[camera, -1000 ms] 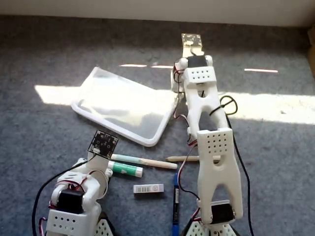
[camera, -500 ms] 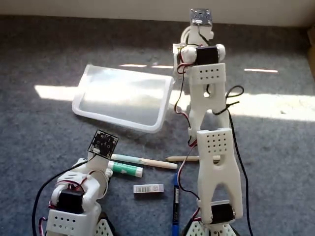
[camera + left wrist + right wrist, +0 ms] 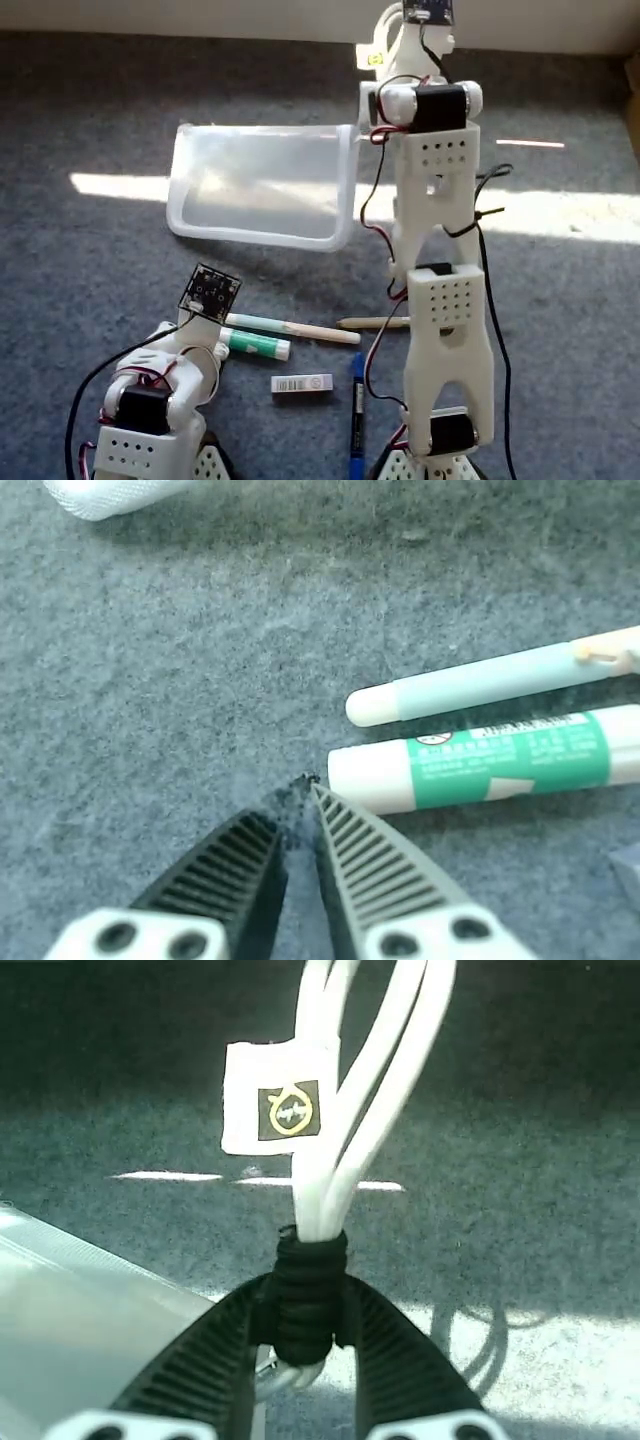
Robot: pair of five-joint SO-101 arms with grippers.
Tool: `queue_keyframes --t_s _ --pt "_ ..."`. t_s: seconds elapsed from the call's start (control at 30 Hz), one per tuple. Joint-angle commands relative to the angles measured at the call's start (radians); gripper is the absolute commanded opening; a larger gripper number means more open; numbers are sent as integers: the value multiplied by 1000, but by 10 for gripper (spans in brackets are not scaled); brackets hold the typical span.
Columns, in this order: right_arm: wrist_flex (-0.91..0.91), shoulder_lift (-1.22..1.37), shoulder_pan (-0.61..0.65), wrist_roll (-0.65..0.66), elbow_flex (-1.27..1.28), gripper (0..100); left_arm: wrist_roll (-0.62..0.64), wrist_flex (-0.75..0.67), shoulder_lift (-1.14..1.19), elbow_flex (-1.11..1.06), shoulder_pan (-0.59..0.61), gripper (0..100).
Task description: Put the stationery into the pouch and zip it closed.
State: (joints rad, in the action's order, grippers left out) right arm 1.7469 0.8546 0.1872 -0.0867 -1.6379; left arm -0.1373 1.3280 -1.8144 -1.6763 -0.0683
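The translucent pouch (image 3: 260, 195) is held up by its corner over the grey carpet (image 3: 100, 270), apart from the stationery. The right gripper (image 3: 307, 1305) is clamping its jaws on the black-bound cord loop (image 3: 312, 1260) at the pouch's corner. Glue stick (image 3: 490, 760), light-blue pen (image 3: 290, 327), pencil (image 3: 372, 322), eraser (image 3: 302, 383) and blue pen (image 3: 356, 420) are lying near the arm bases. The left gripper (image 3: 303, 785) is resting jaws closed, tips just beside the glue stick

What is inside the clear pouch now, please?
Through the translucent wall of the pouch nothing shows inside. The light blue pen, glue stick, eraser, dark blue pen and pencil lie outside on the carpet. The end near the right gripper is partly covered by that arm.
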Motion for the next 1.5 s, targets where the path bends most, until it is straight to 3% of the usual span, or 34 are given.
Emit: queue_keyframes --t_s 0.0,0.33,1.47 --pt "16 -128 -8 8 -124 5 12 6 -2 -19 2 6" --pt "19 -263 45 8 -124 5 12 6 -2 -19 2 6" --pt "19 -674 45 72 -122 4 12 6 -2 -19 2 6"
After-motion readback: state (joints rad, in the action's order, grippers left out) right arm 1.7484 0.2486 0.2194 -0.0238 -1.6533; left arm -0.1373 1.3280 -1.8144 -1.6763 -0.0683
